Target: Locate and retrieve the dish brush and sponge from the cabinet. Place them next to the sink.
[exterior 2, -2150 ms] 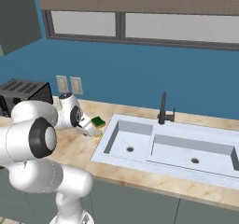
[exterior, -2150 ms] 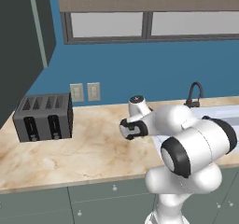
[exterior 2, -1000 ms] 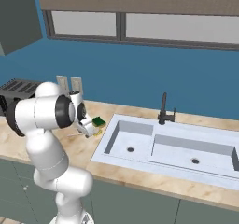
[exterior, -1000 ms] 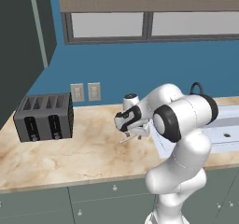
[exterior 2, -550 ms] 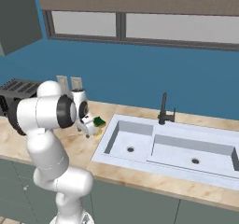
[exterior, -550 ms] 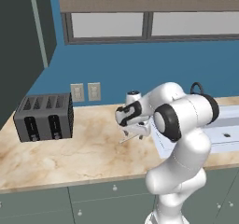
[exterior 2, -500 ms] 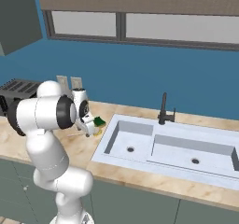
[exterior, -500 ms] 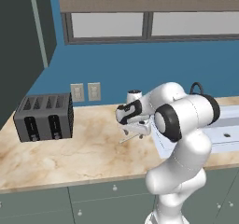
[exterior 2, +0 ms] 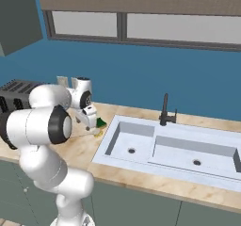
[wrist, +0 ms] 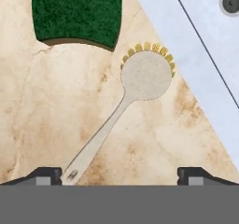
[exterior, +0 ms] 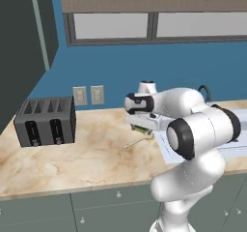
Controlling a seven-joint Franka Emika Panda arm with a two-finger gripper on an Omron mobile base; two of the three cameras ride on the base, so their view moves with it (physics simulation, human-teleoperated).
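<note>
A: In the left base view, where is the gripper [exterior: 141, 128]?

B: It is low over the marble counter [exterior: 72, 161], just left of the sink [exterior: 236, 146]. Under it I see the thin handle of the dish brush [exterior: 134, 141] lying on the counter. The sponge shows partly there, just under the fingers. A dark toaster [exterior: 46, 121] stands well apart, to the left.

A: And in the right base view?

B: The gripper [exterior 2: 92, 121] hangs over the counter [exterior 2: 77, 149], close to the left rim of the sink [exterior 2: 174, 147]. A green corner of the sponge [exterior 2: 100, 123] shows beside it. The dark tap [exterior 2: 164, 110] stands behind the basin.

A: What shows in the hand view?

B: The two finger tips [wrist: 46, 175] stand far apart, and nothing is between them. So the gripper [wrist: 119, 176] is open and holds nothing. The dish brush [wrist: 126, 107] lies flat on the counter [wrist: 51, 120], with its round head up in the picture and its handle end near the left tip. The sponge [wrist: 77, 14] lies just beside the brush head, green side to the camera. I cannot tell if they touch. The pale rim of the sink [wrist: 196, 55] is just beside the head too.
</note>
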